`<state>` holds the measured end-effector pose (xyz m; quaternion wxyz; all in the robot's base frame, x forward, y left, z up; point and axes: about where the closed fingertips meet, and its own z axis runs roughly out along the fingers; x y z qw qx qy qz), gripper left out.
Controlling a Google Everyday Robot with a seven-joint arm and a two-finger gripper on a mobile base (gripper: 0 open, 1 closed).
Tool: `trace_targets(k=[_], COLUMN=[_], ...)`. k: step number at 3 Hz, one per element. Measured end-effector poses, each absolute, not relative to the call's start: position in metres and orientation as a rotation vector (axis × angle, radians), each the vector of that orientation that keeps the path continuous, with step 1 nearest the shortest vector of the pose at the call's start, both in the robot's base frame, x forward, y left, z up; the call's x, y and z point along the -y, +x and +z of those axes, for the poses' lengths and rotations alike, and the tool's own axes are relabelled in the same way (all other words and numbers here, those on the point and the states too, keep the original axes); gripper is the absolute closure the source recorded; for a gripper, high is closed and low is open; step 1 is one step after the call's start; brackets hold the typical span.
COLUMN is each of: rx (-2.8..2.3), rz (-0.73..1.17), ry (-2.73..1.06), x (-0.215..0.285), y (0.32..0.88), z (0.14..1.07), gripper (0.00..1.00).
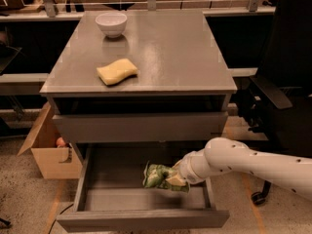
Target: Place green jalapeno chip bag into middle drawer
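The green jalapeno chip bag (157, 175) is a crinkled shiny green bag with pale patches. It is inside the open middle drawer (141, 220), over the right of centre of its grey tray. My gripper (174, 178) comes in from the right on a white arm and is shut on the bag's right end. The bag hides most of the fingers. I cannot tell whether the bag rests on the tray floor or hangs just above it.
A yellow sponge (117, 71) and a white bowl (111, 23) sit on the grey cabinet top (170, 52). A shut grey drawer front (141, 126) is above the open one. A cardboard box (48, 152) stands at the left, a black office chair (282, 82) at the right.
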<state>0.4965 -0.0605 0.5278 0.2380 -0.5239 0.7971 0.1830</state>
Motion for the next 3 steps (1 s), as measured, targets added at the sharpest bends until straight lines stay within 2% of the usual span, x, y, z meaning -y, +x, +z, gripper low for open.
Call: trace_targets(k=[2, 3], rx=[-2.134, -2.070], rz=[0.519, 0.598], ry=[-1.385, -1.386], x=[0.052, 0.033], y=[0.505, 0.518], z=[0.515, 0.491], gripper=[1.00, 1.00])
